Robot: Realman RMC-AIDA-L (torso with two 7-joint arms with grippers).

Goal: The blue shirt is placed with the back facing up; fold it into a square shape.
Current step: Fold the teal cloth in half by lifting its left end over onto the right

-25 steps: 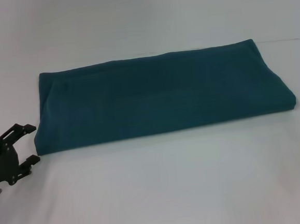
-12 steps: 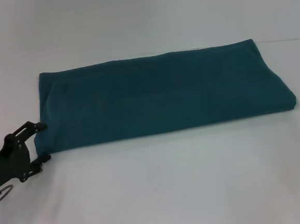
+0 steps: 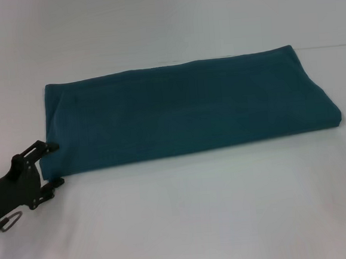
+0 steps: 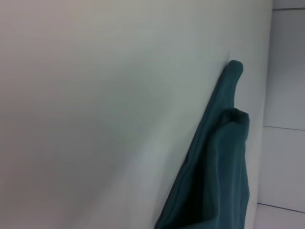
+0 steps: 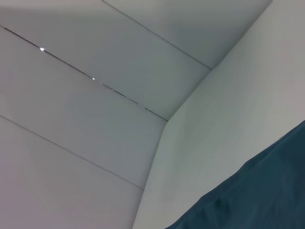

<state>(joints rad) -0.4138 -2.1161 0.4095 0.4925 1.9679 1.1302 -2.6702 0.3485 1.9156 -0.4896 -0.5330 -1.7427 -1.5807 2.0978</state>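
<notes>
- The blue shirt (image 3: 183,110) lay on the white table (image 3: 215,210). It was already folded into 1 long, flat strip, with its plain side up.
- The left gripper (image 3: 51,164) was at the strip's left near corner. Its 2 fingers were spread apart, 1 on each side of the short edge, and had not pinched the cloth yet.
- The right gripper was not seen in any view.
- The step in hand looked like grabbing that left end.
- Next, I think the fingers must close on the corner, then carry it over toward the right end to make a square.
</notes>
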